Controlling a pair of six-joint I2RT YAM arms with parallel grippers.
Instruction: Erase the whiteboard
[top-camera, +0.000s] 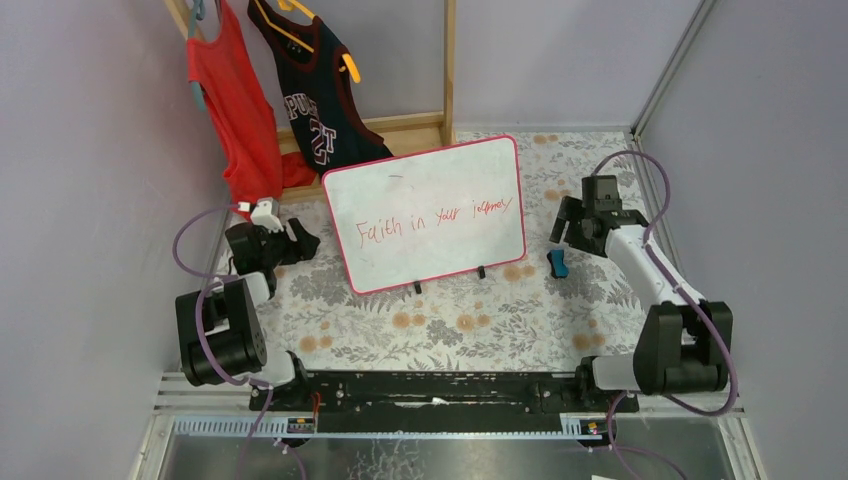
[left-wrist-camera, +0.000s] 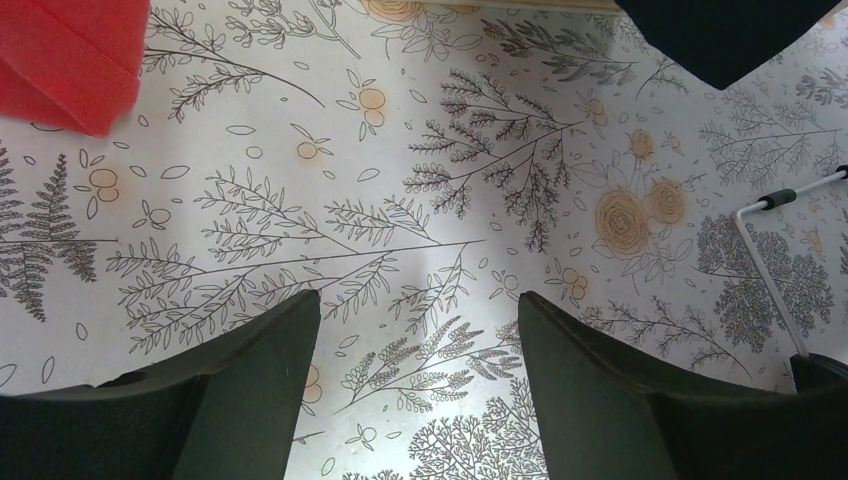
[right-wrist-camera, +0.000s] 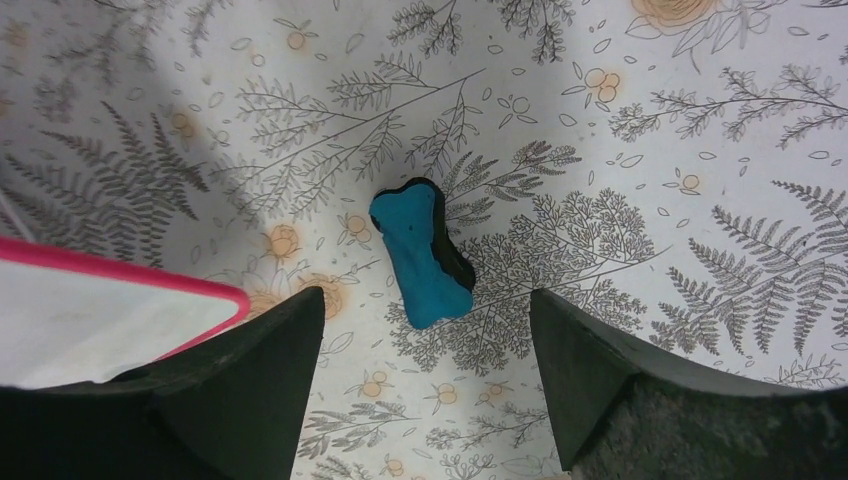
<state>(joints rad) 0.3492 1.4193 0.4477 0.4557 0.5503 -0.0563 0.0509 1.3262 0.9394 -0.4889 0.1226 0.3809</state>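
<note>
We saw the whiteboard (top-camera: 424, 213) standing on its small black feet in the middle of the counter (top-camera: 440, 325), nearer the far edge than the near one, its face tipped back and turned slightly. Red handwriting ran across the middle of it; the rest of the face was white inside the pink-red frame.

A blue eraser (top-camera: 557, 264) lay flat on the flowered cover, just beside the board's lower right corner and apart from it, on the side toward the counter's right edge.

The right pincer (right-wrist-camera: 428, 292) hung over that eraser with its fingers apart. In its wrist view the eraser lay between the two fingertips with clear gaps on both sides, and the board's rounded corner showed at the left. Nothing was held.

The left pincer (left-wrist-camera: 418, 310) sat low by the counter's left edge, beside the board's left side, its fingers also apart over bare flowered cover, gripping nothing.

Behind it, at the far left corner, a red top (top-camera: 235, 110) and a dark jersey (top-camera: 315, 95) hung from a wooden rack (top-camera: 449, 70).
</note>
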